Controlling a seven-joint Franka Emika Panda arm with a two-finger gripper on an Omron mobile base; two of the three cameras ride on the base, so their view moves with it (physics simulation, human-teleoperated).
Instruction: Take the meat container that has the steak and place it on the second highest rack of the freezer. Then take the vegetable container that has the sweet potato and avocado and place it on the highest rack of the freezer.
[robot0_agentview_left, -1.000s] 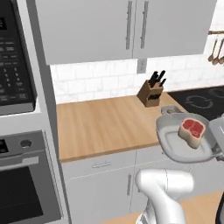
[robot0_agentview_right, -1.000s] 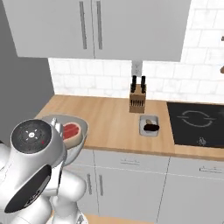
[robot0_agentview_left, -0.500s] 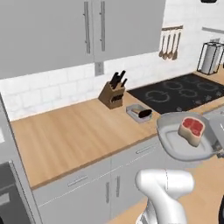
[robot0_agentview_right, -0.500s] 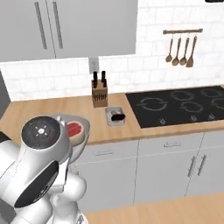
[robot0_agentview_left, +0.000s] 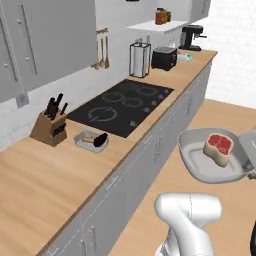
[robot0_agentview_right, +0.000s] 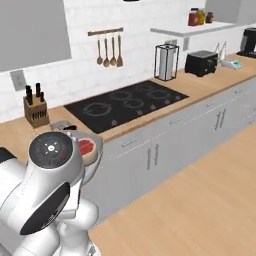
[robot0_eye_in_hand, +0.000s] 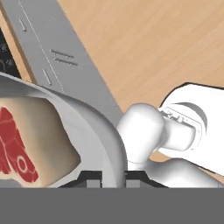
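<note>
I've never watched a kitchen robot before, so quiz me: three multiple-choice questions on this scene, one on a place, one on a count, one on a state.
1. Where is the meat container?
A. on the cooktop
B. carried off the counter, over the floor
C. inside a drawer

2. How many utensils hang on the wall rail?
A. one
B. three
C. six

3. What is the gripper doing?
A. hanging open
B. shut on the dish's rim
C. pressing the toaster

Answers: B, wooden floor shows beneath it; B, three hang there; B, the hand view shows the rim between the fingertips.
</note>
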